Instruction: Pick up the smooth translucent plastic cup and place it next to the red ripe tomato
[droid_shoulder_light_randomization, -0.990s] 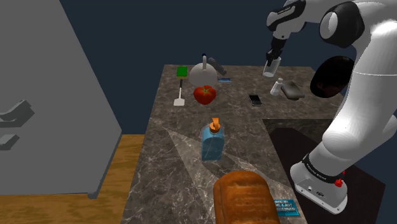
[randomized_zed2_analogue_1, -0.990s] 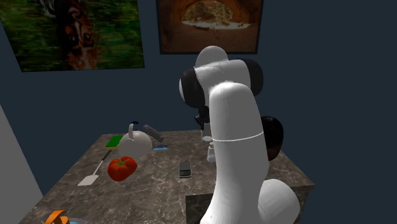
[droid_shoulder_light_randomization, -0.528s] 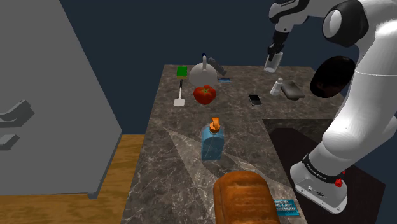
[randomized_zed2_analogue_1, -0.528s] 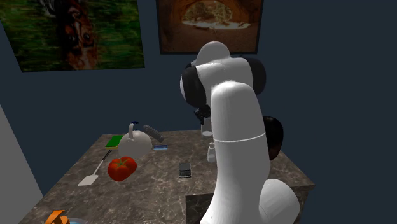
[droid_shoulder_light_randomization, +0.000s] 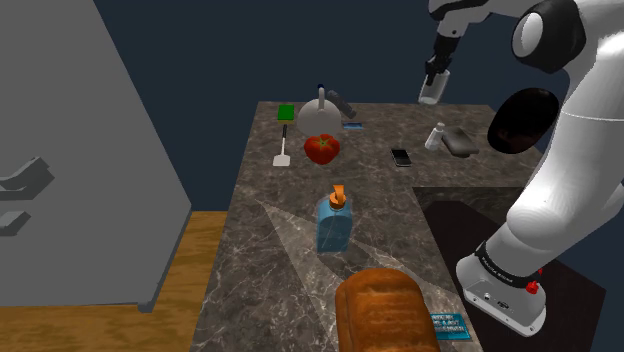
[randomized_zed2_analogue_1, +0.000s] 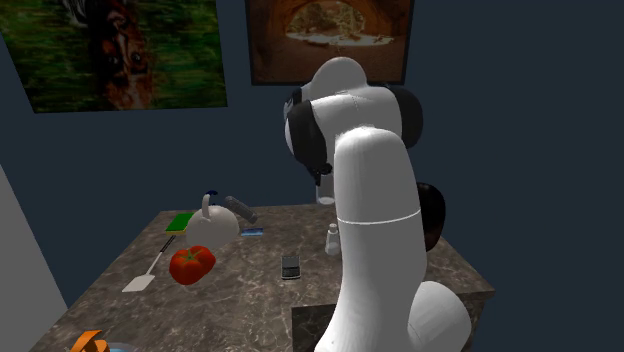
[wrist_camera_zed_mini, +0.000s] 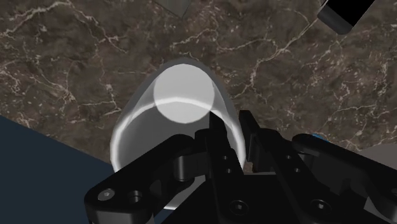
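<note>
The translucent cup (droid_shoulder_light_randomization: 431, 92) is held in the air above the far corner of the marble countertop (droid_shoulder_light_randomization: 290, 250), at the shoulder view's upper right, and is seen clear of the surface. It is carried roughly upright, mouth towards the hand. In the wrist view one side of its rim wall is pinched between the fingers (wrist_camera_zed_mini: 219, 149) of the gripper (droid_shoulder_light_randomization: 436, 80), which is clenched on it. The red tomato (droid_shoulder_light_randomization: 321, 148) rests well apart from the cup, towards the shoulder view's left and nearer the camera. A kettle (droid_shoulder_light_randomization: 320, 115) stands just behind the tomato and a spatula (droid_shoulder_light_randomization: 283, 150) lies beside it on the left. The bare patch between the tomato and the phone (droid_shoulder_light_randomization: 401, 156) is therefore judged the likeliest landing place, to be reached by a leftward, descending carry.
</note>
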